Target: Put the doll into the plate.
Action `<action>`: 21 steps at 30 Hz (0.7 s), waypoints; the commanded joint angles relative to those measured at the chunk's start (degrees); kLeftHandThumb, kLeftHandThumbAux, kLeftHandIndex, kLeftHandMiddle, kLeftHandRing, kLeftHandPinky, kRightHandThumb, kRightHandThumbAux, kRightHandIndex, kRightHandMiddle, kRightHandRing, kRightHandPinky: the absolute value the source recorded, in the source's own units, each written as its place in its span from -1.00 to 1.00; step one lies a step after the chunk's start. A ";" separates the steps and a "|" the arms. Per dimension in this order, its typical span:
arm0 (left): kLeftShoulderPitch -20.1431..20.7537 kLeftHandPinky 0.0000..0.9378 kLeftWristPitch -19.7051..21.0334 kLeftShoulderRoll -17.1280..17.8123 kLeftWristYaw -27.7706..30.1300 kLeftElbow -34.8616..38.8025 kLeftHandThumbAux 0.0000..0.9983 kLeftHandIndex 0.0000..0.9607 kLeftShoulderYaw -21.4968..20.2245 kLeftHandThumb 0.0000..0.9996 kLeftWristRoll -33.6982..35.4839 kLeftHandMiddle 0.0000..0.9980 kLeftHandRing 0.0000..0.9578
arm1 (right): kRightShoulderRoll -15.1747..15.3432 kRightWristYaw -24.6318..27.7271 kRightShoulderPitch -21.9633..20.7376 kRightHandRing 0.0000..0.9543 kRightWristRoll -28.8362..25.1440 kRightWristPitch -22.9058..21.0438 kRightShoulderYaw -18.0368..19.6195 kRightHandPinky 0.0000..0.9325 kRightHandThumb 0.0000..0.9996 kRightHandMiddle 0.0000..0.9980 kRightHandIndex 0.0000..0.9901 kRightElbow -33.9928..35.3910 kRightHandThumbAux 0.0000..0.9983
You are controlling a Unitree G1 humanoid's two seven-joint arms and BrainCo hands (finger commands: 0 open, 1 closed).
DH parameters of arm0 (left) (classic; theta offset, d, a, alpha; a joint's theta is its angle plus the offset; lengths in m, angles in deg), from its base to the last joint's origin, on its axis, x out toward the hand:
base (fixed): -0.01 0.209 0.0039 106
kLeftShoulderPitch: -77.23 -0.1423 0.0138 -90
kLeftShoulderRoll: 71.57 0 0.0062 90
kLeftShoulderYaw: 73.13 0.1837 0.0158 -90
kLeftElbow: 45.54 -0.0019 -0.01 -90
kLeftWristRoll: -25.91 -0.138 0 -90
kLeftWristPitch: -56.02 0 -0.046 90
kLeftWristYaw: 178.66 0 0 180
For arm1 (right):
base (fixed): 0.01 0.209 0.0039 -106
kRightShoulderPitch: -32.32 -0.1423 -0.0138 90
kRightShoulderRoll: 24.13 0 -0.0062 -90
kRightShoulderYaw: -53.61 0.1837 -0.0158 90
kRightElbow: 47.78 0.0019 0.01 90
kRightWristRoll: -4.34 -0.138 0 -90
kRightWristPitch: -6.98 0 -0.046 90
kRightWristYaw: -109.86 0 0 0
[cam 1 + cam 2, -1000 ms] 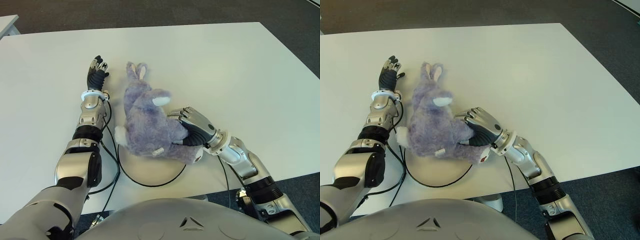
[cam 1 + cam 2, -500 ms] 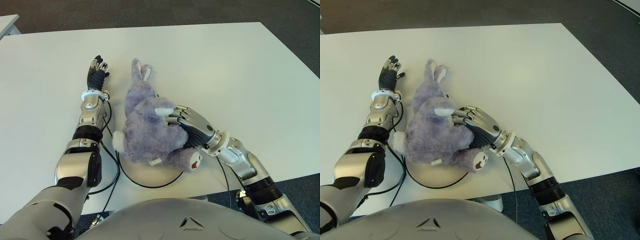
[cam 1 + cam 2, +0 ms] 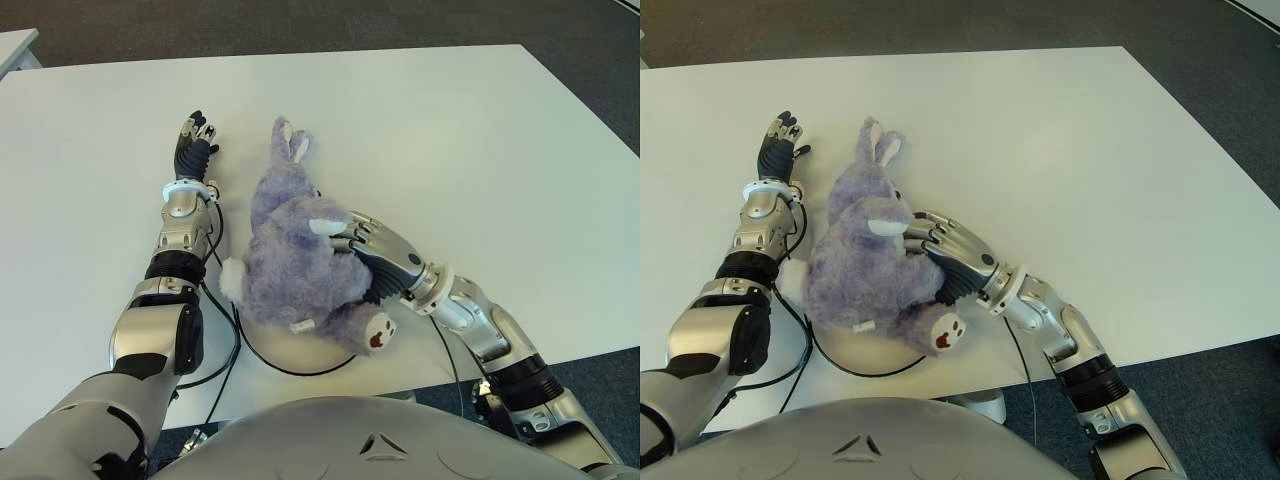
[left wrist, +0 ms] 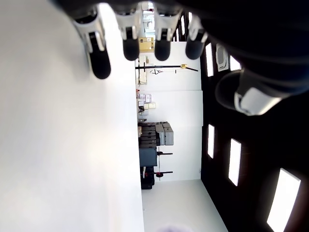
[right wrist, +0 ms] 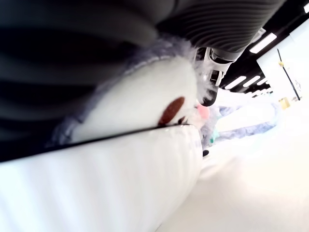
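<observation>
White table (image 3: 450,130) held one doll (image 3: 295,255) over one plate (image 3: 300,350). Right hand (image 3: 378,255) gripped the doll; left hand (image 3: 194,145) hovered, fingers spread, left of it.

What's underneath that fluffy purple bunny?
A cream plate shows under the bunny, only its near rim visible; a black cable curves past. The right robot hand presses against the bunny's side. The rest is covered.
</observation>
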 commanded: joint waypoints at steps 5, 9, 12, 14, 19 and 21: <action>-1.60 -0.88 1.83 -0.44 -0.32 -1.78 -0.22 -1.00 -0.27 0.12 0.00 -1.00 -1.00 | 0.17 1.16 2.02 -1.00 2.22 -2.33 -1.11 -1.00 -0.75 -1.00 -1.00 -2.18 -0.07; -1.61 -0.88 1.82 -0.44 -0.32 -1.77 -0.22 -1.00 -0.28 0.12 0.01 -1.00 -1.00 | 0.11 1.02 2.02 -1.00 2.21 -2.47 -1.19 -1.00 -0.74 -1.00 -1.00 -2.24 -0.08; -1.63 -0.87 1.77 -0.44 -0.18 -1.76 -0.21 -1.00 -0.27 0.13 0.05 -1.00 -1.00 | -0.13 0.99 2.14 -1.00 1.60 -2.56 -1.21 -1.00 -0.74 -1.00 -1.00 -2.43 -0.10; -1.63 -0.88 1.77 -0.43 -0.15 -1.75 -0.21 -1.00 -0.27 0.13 0.05 -1.00 -1.00 | -0.27 0.93 2.17 -1.00 1.34 -2.56 -1.23 -1.00 -0.73 -1.00 -1.00 -2.57 -0.10; -1.62 -0.86 1.85 -0.39 -0.09 -1.75 -0.21 -1.00 -0.25 0.14 0.04 -1.00 -1.00 | -0.54 0.88 2.18 -1.00 0.80 -2.50 -1.28 -1.00 -0.71 -1.00 -1.00 -2.91 -0.12; -1.62 -0.86 1.88 -0.37 -0.04 -1.76 -0.21 -1.00 -0.25 0.14 0.06 -1.00 -1.00 | -0.64 0.95 2.15 -1.00 0.49 -2.47 -1.31 -1.00 -0.70 -1.00 -1.00 -3.05 -0.12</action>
